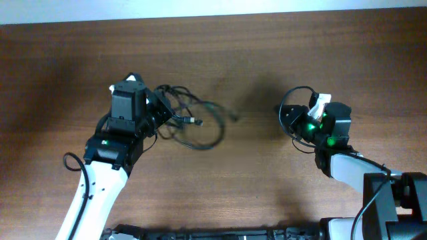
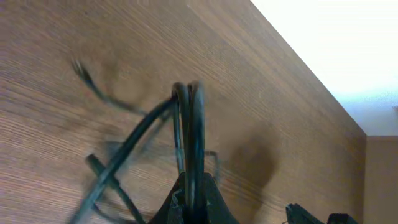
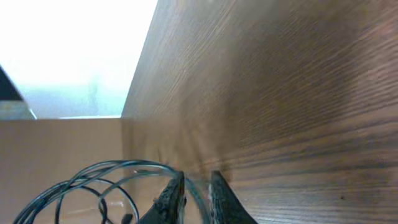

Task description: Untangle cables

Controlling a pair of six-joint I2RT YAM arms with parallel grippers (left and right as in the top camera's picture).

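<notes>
In the overhead view a tangle of thin black cables (image 1: pixel 197 123) lies left of the table's middle, with loose loops and a plug end (image 1: pixel 234 117) pointing right. My left gripper (image 1: pixel 159 113) is shut on strands at the tangle's left side. In the left wrist view its jaws (image 2: pixel 191 194) pinch a doubled cable loop (image 2: pixel 189 124) that rises above the wood, with other strands blurred to the left. My right gripper (image 1: pixel 291 121) sits far right and holds nothing. In the right wrist view one strand shows beyond its empty jaws (image 3: pixel 196 193), and a coil (image 3: pixel 93 180) hangs to the left.
The brown wooden table (image 1: pixel 267 193) fills the overhead view. Its far edge meets a pale wall (image 1: pixel 213 10) at the top. Black hardware (image 1: pixel 220 233) runs along the near edge. The right arm's base (image 1: pixel 393 200) stands at the bottom right.
</notes>
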